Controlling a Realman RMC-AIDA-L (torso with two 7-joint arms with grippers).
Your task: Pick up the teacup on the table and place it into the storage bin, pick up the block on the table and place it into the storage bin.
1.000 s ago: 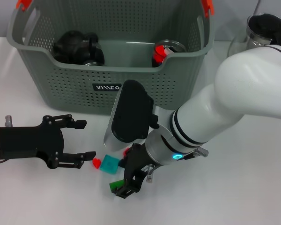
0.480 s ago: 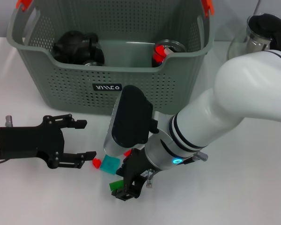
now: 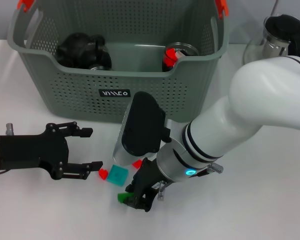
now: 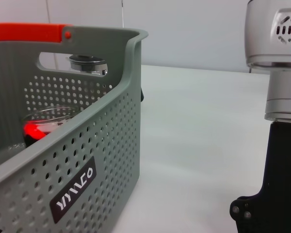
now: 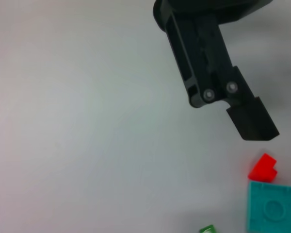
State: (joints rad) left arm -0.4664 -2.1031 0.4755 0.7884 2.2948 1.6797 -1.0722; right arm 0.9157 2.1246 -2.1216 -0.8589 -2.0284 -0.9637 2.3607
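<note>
The grey-green storage bin stands at the back, its wall close up in the left wrist view. Inside it are a black object and a clear glass teacup with red in it. Several small blocks lie in front of the bin: a teal block, a red one, another red one and a green block. My right gripper hangs low, right beside the green block. My left gripper rests open on the left, one finger ending near the red block.
A glass teapot with a black lid stands at the back right. The bulky white right forearm crosses the table's right half. The right arm's wrist also fills the side of the left wrist view.
My right gripper has shifted slightly right and lower beside the green block. The left arm and the blocks have not moved.
</note>
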